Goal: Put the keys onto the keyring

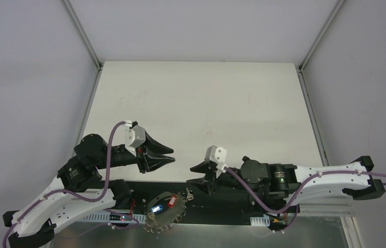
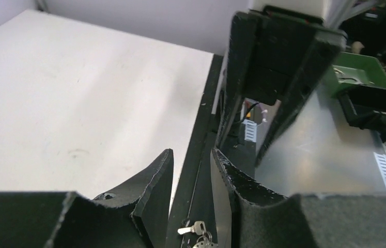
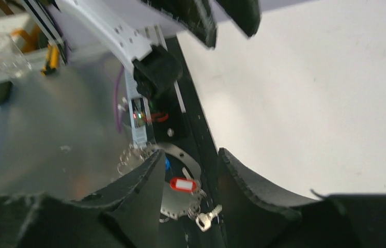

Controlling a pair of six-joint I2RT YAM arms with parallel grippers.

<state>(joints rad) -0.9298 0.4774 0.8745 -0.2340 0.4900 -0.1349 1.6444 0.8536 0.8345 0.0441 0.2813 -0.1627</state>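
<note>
The keyring [image 1: 164, 211] is a silver loop rimmed with small rings. It lies on the black strip between the arm bases, carrying a red tag [image 1: 171, 199] and a blue piece [image 1: 155, 209]. In the right wrist view the keyring [image 3: 178, 209], its red tag [image 3: 182, 184] and a silver key [image 3: 209, 218] lie below and beyond the jaws. My right gripper [image 3: 190, 157] [image 1: 193, 174] is open and holds nothing. My left gripper [image 1: 172, 155] [image 2: 190, 155] hovers above the table's near edge, jaws apart and empty. A small silver key [image 2: 193, 227] shows below it.
The white table [image 1: 201, 103] stretches away from the arms, walled by grey panels. A metal plate [image 1: 221, 235] lies on the near side of the black strip. In the left wrist view a green bin [image 2: 361, 72] and a black box [image 2: 376, 106] sit beyond the right arm.
</note>
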